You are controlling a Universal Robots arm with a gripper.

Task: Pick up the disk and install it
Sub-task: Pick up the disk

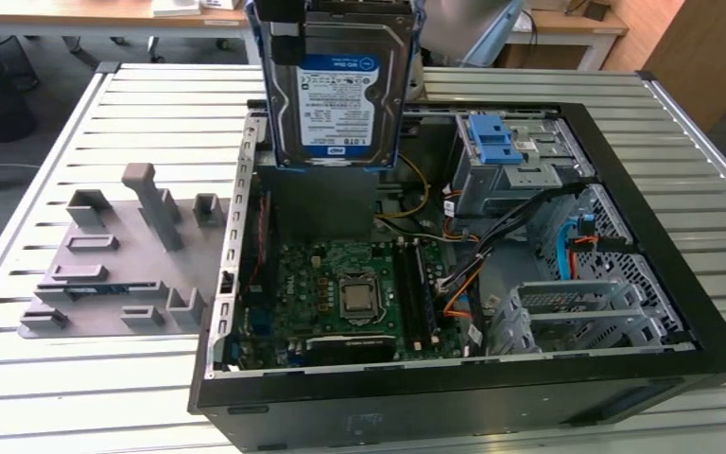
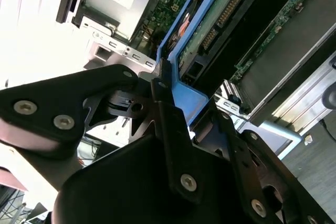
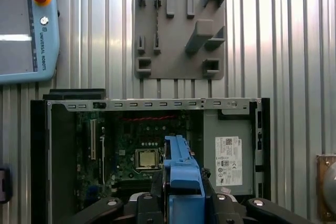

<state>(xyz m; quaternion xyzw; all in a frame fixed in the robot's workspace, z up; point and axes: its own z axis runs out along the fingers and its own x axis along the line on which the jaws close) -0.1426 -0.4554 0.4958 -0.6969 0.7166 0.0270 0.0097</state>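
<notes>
The disk (image 1: 337,95), a silver hard drive with a white-and-blue label in a blue carrier frame, hangs upright above the open computer case (image 1: 665,246), over its rear inner part. In the second wrist view my gripper (image 2: 191,103) is shut on the blue frame, and the disk (image 2: 220,19) shows its green circuit-board side. In the first wrist view the disk's blue frame (image 3: 181,177) sits between the black fingers (image 3: 156,184), above the motherboard (image 3: 142,150).
Inside the case are the motherboard (image 1: 337,293), a drive bay with a blue ridged bracket (image 1: 495,142), cables and a metal cage (image 1: 578,317). A grey box with a white sticker (image 3: 228,150) lies beside the board. A grey fixture plate (image 1: 124,255) rests on the slatted table (image 1: 162,104). A teach pendant (image 3: 26,24) lies nearby.
</notes>
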